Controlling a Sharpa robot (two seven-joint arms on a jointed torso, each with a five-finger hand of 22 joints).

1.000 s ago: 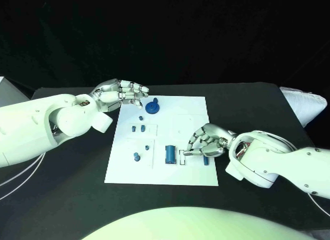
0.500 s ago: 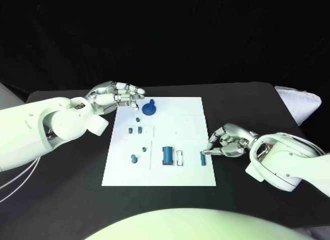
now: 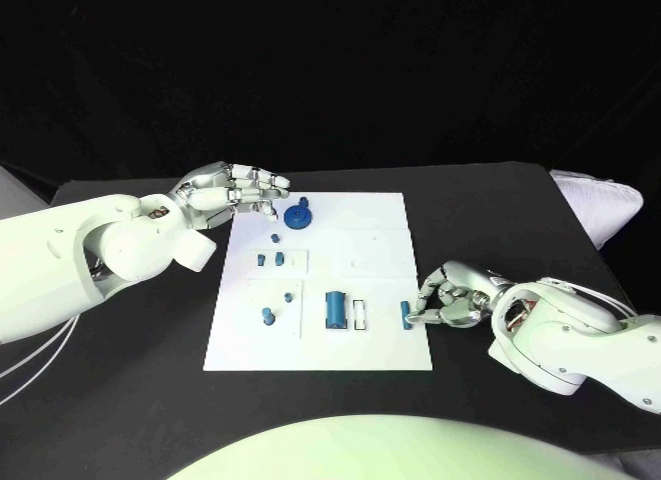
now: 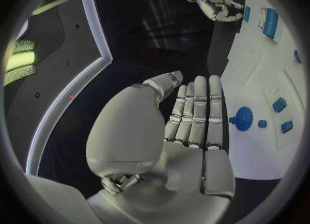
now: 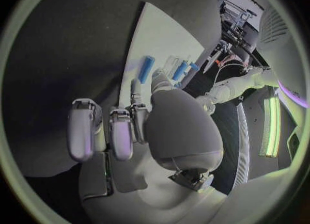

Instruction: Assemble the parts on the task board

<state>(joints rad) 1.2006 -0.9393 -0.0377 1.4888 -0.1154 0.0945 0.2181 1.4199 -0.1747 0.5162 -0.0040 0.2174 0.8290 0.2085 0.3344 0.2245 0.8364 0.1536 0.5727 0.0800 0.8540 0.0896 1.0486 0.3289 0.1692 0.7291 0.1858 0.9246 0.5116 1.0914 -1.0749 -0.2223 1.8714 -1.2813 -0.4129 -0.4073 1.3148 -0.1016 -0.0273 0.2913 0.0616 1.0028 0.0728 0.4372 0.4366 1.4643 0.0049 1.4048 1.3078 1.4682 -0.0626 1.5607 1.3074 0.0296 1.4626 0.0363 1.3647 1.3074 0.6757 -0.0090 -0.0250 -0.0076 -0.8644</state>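
At the far-left corner of the task board (image 3: 373, 340) we find the left robot hand (image 3: 237, 190), hovering over the black desk (image 3: 128, 390) just beside the board edge. In the left wrist view its fingers (image 4: 196, 110) lie straight and side by side, with nothing held; we treat it as open and idle. Just beside it on the board stands the blue round knob part (image 3: 301, 214).

Moving right across the board, we note two small blue blocks (image 3: 270, 259), a small blue peg (image 3: 291, 297), another small blue piece (image 3: 268, 317), and the large blue cylinder (image 3: 335, 309) lying next to a white slot (image 3: 360, 315).

At the board's right edge lies a narrow blue bar (image 3: 405, 313). The right robot hand (image 3: 453, 298) sits just beside it, fingers curled toward it. We cannot tell whether the fingertips pinch the bar or only touch it; the right wrist view shows the blue bar (image 5: 146, 69) lying beyond the fingers, apart from them.

We judge the step in hand to be acquiring this bar. To do it well, we recommend:
- closing thumb and one finger across the bar's narrow sides, not its ends;
- keeping the bar level on lift, so it does not pivot;
- avoiding a push that slides it off the board edge;
- keeping the left robot hand clear of the knob.
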